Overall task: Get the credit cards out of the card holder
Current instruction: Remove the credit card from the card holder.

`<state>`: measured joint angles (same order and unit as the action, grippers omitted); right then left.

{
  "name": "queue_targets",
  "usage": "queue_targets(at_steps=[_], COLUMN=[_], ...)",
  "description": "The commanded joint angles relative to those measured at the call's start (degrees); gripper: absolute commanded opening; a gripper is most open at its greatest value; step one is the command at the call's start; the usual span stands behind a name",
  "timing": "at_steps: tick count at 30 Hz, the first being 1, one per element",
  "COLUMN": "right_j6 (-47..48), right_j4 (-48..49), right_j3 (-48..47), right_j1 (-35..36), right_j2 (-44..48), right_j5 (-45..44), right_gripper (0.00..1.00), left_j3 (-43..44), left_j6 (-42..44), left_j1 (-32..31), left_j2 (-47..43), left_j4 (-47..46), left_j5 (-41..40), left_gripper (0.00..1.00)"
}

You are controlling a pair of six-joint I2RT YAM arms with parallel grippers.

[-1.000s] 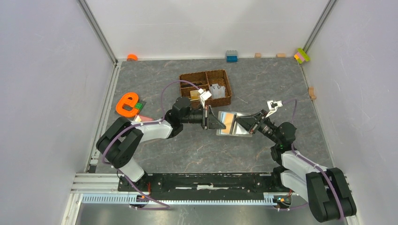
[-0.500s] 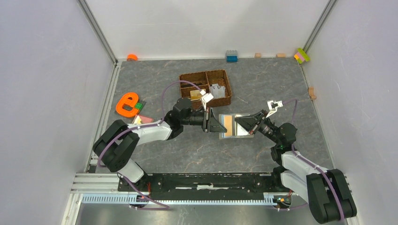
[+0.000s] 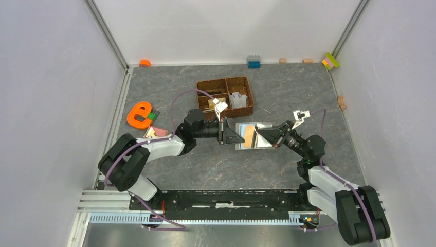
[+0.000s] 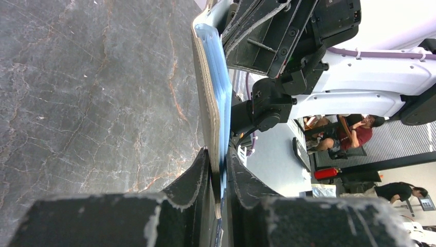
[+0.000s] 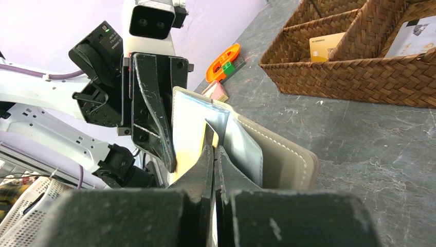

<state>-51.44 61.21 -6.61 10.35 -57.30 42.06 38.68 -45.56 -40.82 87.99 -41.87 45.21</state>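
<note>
The grey-olive card holder [image 3: 263, 137] is held open between my two grippers at mid-table, its silvery inside facing up. An orange-tan credit card [image 3: 248, 136] shows inside it. My left gripper [image 3: 232, 136] is shut on the holder's left edge; in the left wrist view the holder [image 4: 210, 98] stands edge-on between the fingers of my gripper [image 4: 220, 172]. My right gripper [image 3: 261, 136] reaches in from the right. In the right wrist view my gripper [image 5: 213, 154] is shut on a thin yellowish card [image 5: 214, 138] beside the silvery pocket [image 5: 241, 146] of the holder [image 5: 285, 159].
A brown woven divided basket [image 3: 241, 109] with cards in it stands just behind the holder; it also shows in the right wrist view [image 5: 355, 77]. An orange letter toy [image 3: 139, 114] lies at the left. Small blocks [image 3: 253, 62] line the back wall.
Both grippers and the open holder have shifted slightly to the left; the left arm has drawn back towards its side. The right gripper has closed fully; the left is still shut on the holder.
</note>
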Motion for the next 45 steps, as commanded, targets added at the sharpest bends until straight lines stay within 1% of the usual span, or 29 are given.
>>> queue_targets(at_steps=[1,8,11,12,13,14,15,16,17,21,23,27,34,38,41,43,45], right_j6=[0.3,0.0,-0.4,-0.7,-1.2,-1.9,-2.4,-2.9,-3.2,-5.6,-5.8,-5.5,-6.3,-7.6,-9.7,-12.4,-15.3], right_j4=[0.4,0.4,1.6,2.9,4.1,5.5,6.6,7.4,8.0,12.3,12.8,12.5,14.1,16.1,19.1,23.7,28.6], right_j3=[0.6,1.0,1.0,0.9,0.8,0.9,1.1,1.3,1.4,1.5,1.2,0.5,0.0,-0.1,0.1,0.4,0.7], right_j1=[-1.0,-1.8,-1.9,-1.8,-1.8,-1.8,-1.8,-1.7,-1.7,-1.4,-0.6,0.5,2.0,2.2,2.2,2.2,2.2], right_j2=[-0.2,0.2,0.3,0.1,-0.2,-0.6,-0.9,-1.4,-1.7,-3.4,-4.0,-4.9,-5.8,-6.9,-9.2,-11.5,-13.7], right_j5=[-0.2,-0.3,0.3,1.3,2.3,3.1,3.4,3.6,3.7,5.1,5.5,5.7,6.3,6.6,7.2,7.7,8.1], right_gripper=[0.00,0.00,0.00,0.07,0.20,0.31,0.38,0.43,0.47,0.51,0.54,0.55,0.55,0.53,0.44,0.38,0.35], left_j3=[-0.3,-0.4,-0.3,-0.4,-0.5,-0.6,-0.8,-0.9,-1.1,-1.7,-1.7,-2.2,-1.7,-0.9,-0.3,0.2,0.9], left_j6=[-2.1,-3.0,-3.2,-3.4,-3.6,-3.7,-3.8,-4.0,-4.5,-6.6,-7.9,-10.5,-9.2,-7.4,-4.0,-0.4,2.2], left_j1=[0.9,1.4,1.4,1.4,1.4,1.4,1.4,1.4,1.4,1.4,1.4,1.4,1.0,0.4,-0.1,-0.6,-1.2], left_j2=[-3.0,-2.4,-2.1,-2.1,-2.0,-2.1,-2.2,-2.4,-2.5,-2.2,-1.6,-0.8,-1.0,-1.0,-2.1,-3.2,-4.0], left_j4=[-8.1,-8.8,-9.2,-9.4,-9.9,-10.3,-10.8,-11.5,-12.6,-17.1,-19.4,-24.4,-22.0,-18.9,-13.9,-8.8,-5.1], left_j5=[1.3,1.5,1.6,1.7,1.8,1.9,2.1,2.2,2.5,3.9,4.9,5.9,5.7,5.4,4.6,3.4,2.5], left_gripper=[0.13,0.04,0.02,0.02,0.02,0.02,0.02,0.02,0.02,0.02,0.02,0.02,0.02,0.02,0.02,0.02,0.02])
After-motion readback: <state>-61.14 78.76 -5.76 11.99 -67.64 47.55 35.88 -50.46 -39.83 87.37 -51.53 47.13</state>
